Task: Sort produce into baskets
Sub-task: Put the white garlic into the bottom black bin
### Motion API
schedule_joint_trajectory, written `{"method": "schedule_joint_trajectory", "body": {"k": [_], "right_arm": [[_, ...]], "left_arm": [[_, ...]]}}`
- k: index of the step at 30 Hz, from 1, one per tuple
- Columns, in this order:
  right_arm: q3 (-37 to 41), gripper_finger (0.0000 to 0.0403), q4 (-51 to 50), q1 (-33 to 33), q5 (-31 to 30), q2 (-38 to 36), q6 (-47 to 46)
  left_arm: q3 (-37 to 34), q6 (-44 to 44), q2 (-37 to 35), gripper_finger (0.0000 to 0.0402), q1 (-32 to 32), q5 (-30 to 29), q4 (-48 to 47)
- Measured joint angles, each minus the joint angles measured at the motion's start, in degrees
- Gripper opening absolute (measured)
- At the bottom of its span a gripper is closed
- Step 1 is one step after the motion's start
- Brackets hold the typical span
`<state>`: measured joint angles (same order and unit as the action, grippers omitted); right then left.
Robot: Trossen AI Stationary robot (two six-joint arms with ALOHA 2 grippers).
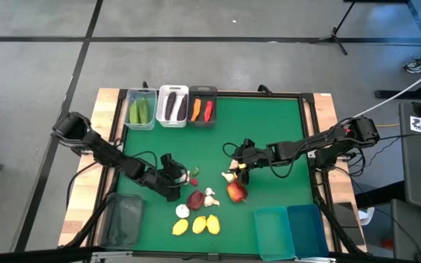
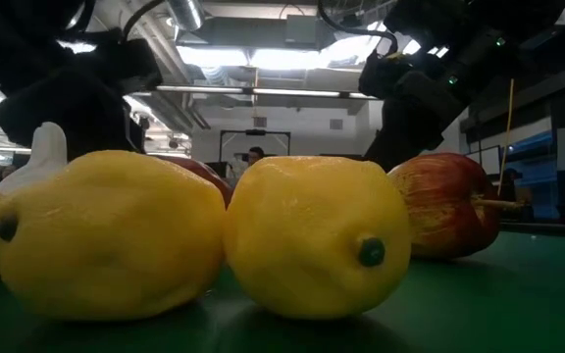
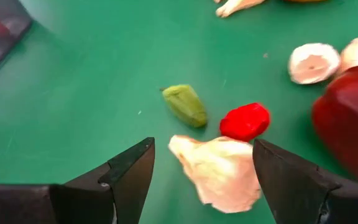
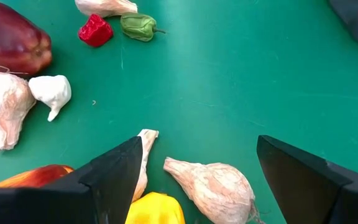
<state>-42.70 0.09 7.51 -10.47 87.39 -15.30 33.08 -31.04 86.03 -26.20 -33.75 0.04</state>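
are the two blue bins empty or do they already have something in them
Empty. From above, both blue bins at the table's near right corner show only bare blue floors; the lemons lie outside on the mat.

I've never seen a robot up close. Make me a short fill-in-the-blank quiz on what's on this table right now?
1. The clear bin at the table's far edge holds green ____.
2. The left gripper has its jaws open around a pale ____ bulb.
3. The near-edge row holds ____ yellow lemons.
4. Both teal bins are ____.

Missing words: cucumbers; garlic; three; empty
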Motion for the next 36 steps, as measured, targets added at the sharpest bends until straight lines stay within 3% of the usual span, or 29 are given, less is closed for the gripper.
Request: {"method": "schedule_joint_trajectory", "body": {"k": [11, 27, 36], "right_arm": [[0.0, 0.0317, -0.17, 0.0, -0.34, 0.0, -0.03], [0.0, 0.0317, -0.19, -0.02, -0.93, 0.0, 0.1], [0.0, 0.0317, -0.16, -0.02, -0.95, 0.0, 0.12]], "left_arm": [[0.0, -12.14, 0.05, 0.0265, -0.02, -2.46, -2.39], [-0.02, -19.13, 7.16, 0.0265, 0.11, -4.82, -2.02], [-0.02, -22.01, 7.29, 0.0265, 0.41, -10.9, -2.37]]}}
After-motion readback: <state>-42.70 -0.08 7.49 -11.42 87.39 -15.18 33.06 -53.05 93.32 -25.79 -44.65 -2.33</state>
